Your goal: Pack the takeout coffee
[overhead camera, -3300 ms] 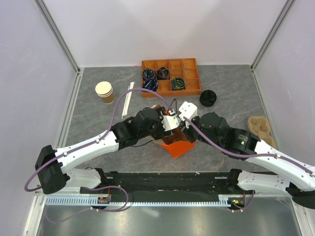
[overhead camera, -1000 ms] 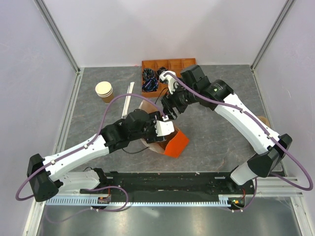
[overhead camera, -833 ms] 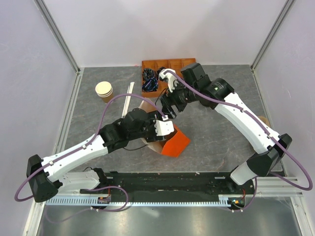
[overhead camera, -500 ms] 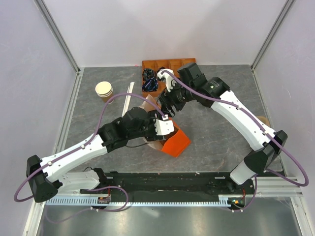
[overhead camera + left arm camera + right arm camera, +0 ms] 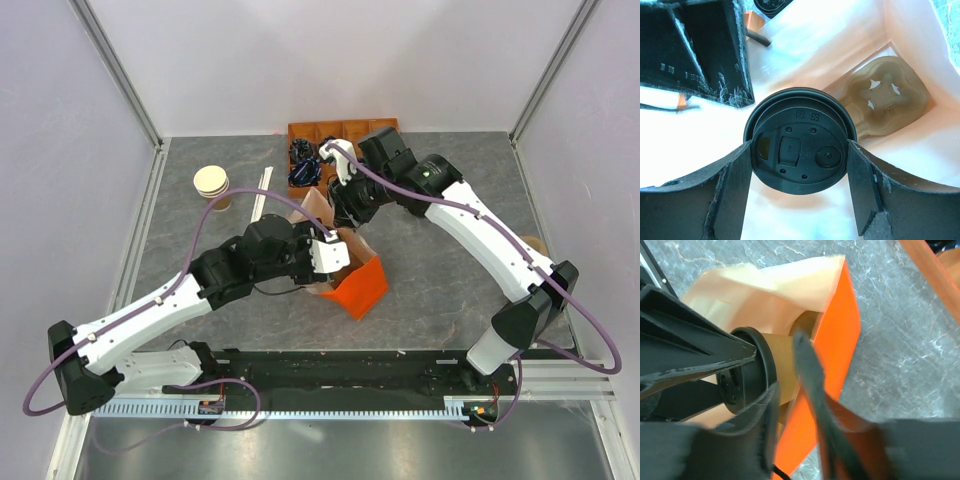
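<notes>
Right gripper (image 5: 787, 367) has reached the bag (image 5: 842, 335), jaws unclear; left gripper (image 5: 799, 150) grasps the takeout coffee (image 5: 807, 122).

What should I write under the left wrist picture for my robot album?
Left gripper holds the takeout coffee inside the bag, a cup carrier at the bottom.

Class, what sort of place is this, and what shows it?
Likely a robot lab booth staged for packing coffee: plain walls around a grey table, a left arm and right arm bolted at its edge, stacked paper cups and an orange bag on it.
</notes>
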Available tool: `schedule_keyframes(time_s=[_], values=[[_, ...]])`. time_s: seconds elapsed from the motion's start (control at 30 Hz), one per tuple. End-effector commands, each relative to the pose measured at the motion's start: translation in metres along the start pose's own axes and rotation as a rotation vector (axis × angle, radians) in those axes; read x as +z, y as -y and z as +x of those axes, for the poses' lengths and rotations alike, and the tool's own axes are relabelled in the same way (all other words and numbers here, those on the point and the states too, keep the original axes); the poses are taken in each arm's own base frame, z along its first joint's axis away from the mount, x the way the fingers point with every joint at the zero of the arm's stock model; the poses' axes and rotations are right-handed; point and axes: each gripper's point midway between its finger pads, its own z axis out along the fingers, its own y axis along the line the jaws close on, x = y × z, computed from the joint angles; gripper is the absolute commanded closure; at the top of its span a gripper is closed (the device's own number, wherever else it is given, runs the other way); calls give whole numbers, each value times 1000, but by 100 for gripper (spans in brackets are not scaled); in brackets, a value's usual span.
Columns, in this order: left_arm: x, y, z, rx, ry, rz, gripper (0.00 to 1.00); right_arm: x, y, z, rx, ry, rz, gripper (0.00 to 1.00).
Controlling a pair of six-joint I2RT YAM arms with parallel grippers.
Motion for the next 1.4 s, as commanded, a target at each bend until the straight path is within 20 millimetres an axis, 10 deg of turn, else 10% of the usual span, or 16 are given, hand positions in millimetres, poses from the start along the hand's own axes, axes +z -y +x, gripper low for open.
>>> schedule_keyframes(time_s=[0.0,0.13,0.53,1.37], values=[[-11,-15,-6,17,16,-46,81,0,7,0,-1,-14,27,72],[-8,-17,4,-22,-17,-58,82,-8,1,-6,7,19,12,100],[-10,-24,14,-42,-65,-93,83,-36,-23,-15,88,299,-26,100],[49,-8,50,12,-142,-56,85,-21,-26,1,161,246,-88,100]])
